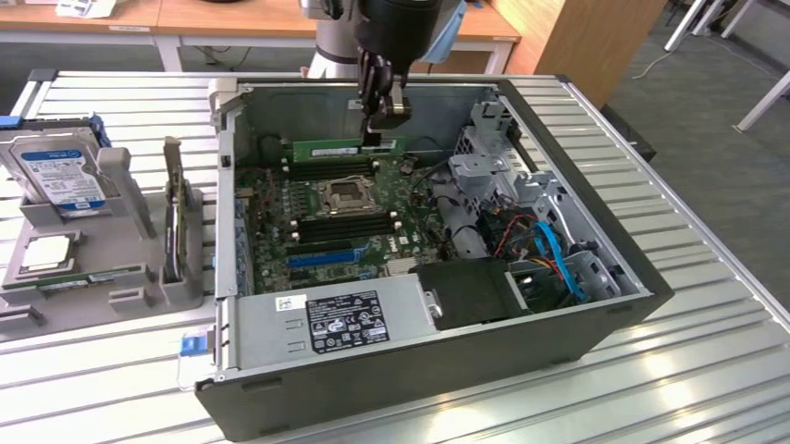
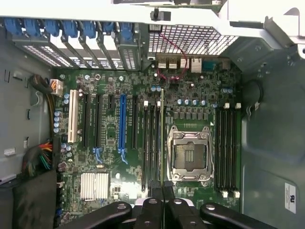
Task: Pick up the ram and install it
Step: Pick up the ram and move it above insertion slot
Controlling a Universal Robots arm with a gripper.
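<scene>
**Fig.** The jaws are shown narrowed onto the upper edge of the ram (image 1: 336,147), which is held on edge inside the open case (image 1: 593,305). Below the jaws the motherboard (image 2: 109,157) is seen. The ram (image 2: 162,138) is hung edge-on over the black slots (image 2: 151,143), just beside the socket (image 2: 189,155). Whether ram and slot are touching cannot be told. Well apart from the jaws, outside the case, a hard drive (image 1: 59,171) is stood in a holder (image 1: 124,185) on the desk (image 1: 704,370).

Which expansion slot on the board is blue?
The long blue slot partway along the row; the other slots are black, except the white slot at the row's end.
</scene>
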